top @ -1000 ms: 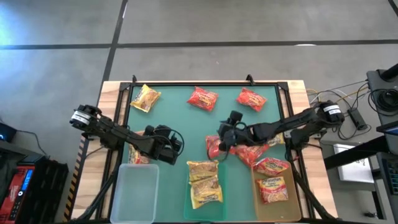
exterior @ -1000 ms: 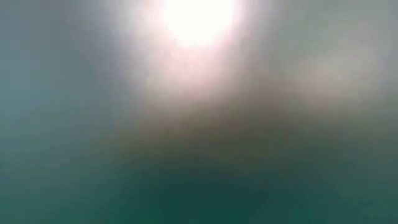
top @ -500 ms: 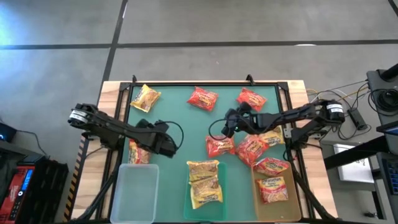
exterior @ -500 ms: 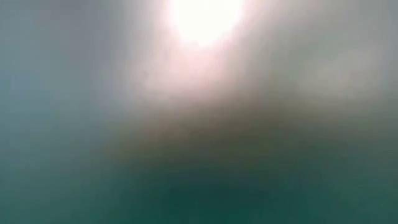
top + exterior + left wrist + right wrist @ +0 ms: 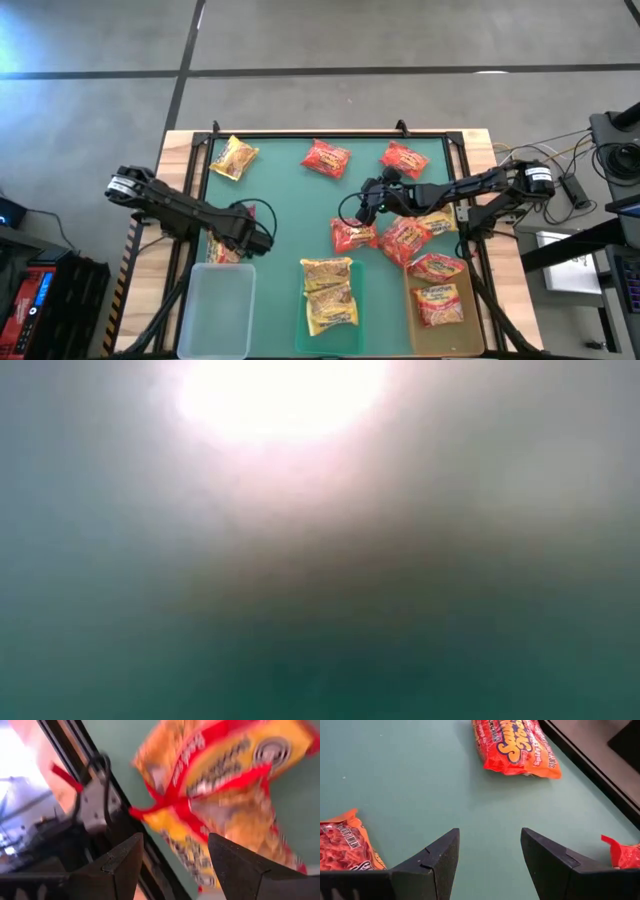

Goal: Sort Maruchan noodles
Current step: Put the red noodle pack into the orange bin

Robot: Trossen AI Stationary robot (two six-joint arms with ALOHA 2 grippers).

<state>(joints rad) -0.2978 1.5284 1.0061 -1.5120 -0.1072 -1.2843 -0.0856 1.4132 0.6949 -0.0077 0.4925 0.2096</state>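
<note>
Maruchan noodle packets lie on the green mat (image 5: 290,200): a yellow one (image 5: 235,157) at the far left, two red ones (image 5: 327,158) (image 5: 404,158) along the far edge, and two more red ones (image 5: 353,235) (image 5: 405,240) in the middle. A yellow-and-red packet (image 5: 224,248) (image 5: 220,795) lies at the mat's left edge. My left gripper (image 5: 252,238) (image 5: 175,840) hangs open above that packet, pointing steeply down. My right gripper (image 5: 368,203) (image 5: 490,832) stands open over bare mat between the red packets. The low view is a blur.
Three trays stand along the near edge: a clear one (image 5: 200,315) at the left, a middle one (image 5: 305,325) with yellow packets, and a brown one (image 5: 412,325) with red-orange packets. The mat's black frame (image 5: 90,750) runs beside the left packet.
My left gripper has drawn back toward the table's left edge, risen a little and tipped steeply downward over the packet at the mat's left edge. My right gripper has moved toward the far edge, off the middle red packet, then kept still. Both stay open.
</note>
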